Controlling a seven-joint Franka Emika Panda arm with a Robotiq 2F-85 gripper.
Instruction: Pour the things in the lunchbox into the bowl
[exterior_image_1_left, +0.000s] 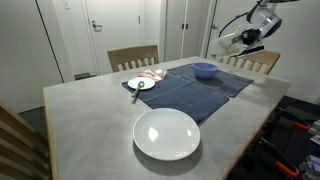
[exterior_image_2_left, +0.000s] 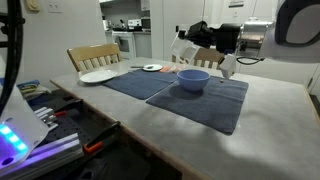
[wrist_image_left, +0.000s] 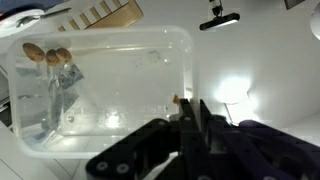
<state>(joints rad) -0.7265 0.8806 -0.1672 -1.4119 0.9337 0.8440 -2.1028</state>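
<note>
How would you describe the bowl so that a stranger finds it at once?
On the grey table lies a dark blue cloth. The bowl stands on that cloth, at the end nearest the robot arm. It alone is blue and deep; the large dish and the small plate are white and flat.

A pale grey, stone-look table fills the scene. A dark blue cloth lies spread over its far half, possibly two mats laid side by side. A large white round dish sits on the bare tabletop, just beside the cloth's near corner. A small white plate rests at the cloth's edge, carrying something too small to identify. A small blue bowl stands upright on the cloth.
</note>
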